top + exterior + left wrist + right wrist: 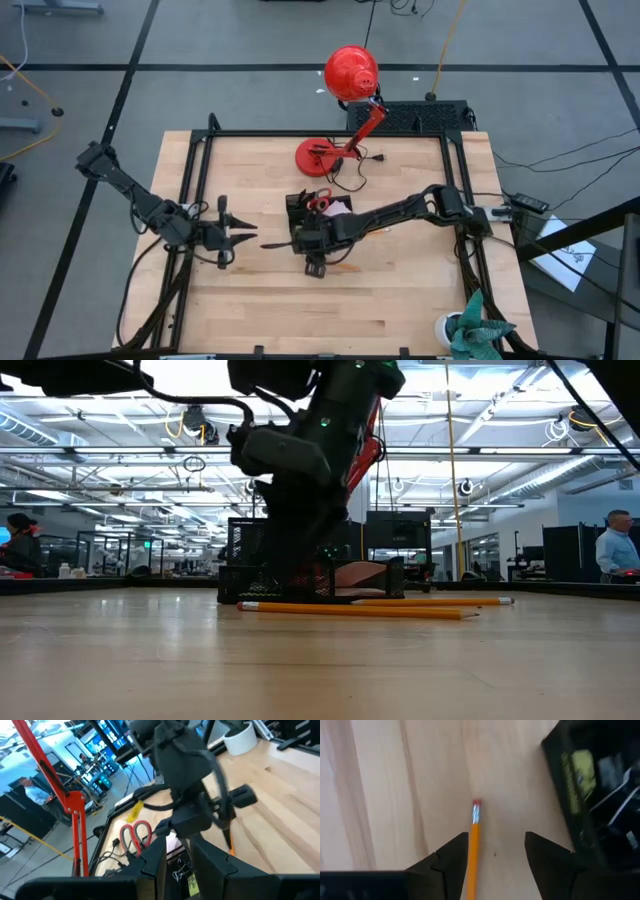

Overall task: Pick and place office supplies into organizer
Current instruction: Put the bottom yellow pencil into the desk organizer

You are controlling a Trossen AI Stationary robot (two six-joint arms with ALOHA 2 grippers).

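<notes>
Your right gripper [495, 855] stands open over an orange pencil [474, 850] lying on the table [400, 300] just beside the black organizer [600, 785]. Centre the shaft between the fingers before closing. The left gripper [232, 236] waits near the table's left edge; its fingers are slightly apart.

The right claw [316, 268] hides most of the organizer [297, 207] beneath it; the pencil [472, 851] between its fingers runs off frame.
</notes>
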